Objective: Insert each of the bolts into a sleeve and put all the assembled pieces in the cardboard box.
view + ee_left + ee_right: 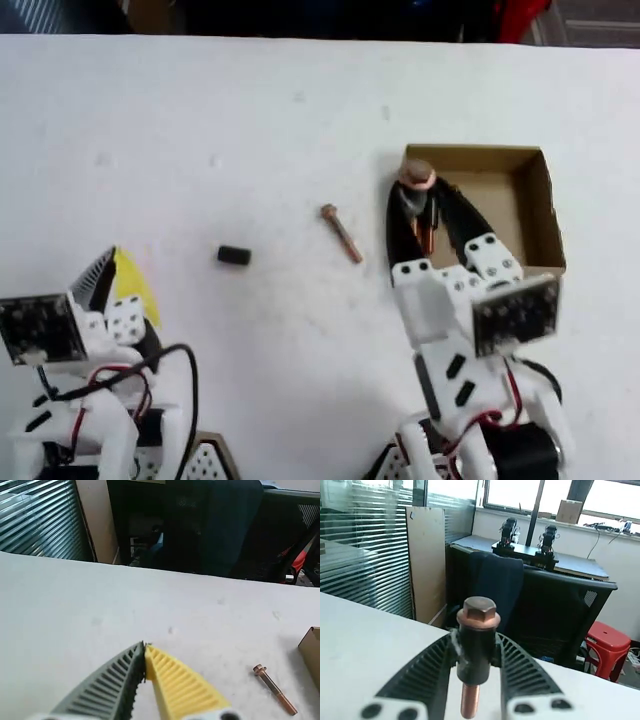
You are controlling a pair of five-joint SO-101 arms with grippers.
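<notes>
My right gripper (416, 192) is shut on an assembled piece (475, 655), a copper bolt standing upright inside a black sleeve, held at the left rim of the cardboard box (535, 215). The piece (417, 190) hangs at that rim. A loose copper bolt (342, 233) lies on the white table left of the box; it is the loose bolt (275, 689) in the left wrist view too. A loose black sleeve (233, 256) lies further left. My left gripper (110, 262) sits near the front left with its grey and yellow fingers (165, 675) shut on nothing.
The box's edge (311, 650) shows beside the loose bolt. Black chairs and a red stool (606, 645) stand beyond the table's far edge. Open white tabletop (200, 130) stretches across the back and left.
</notes>
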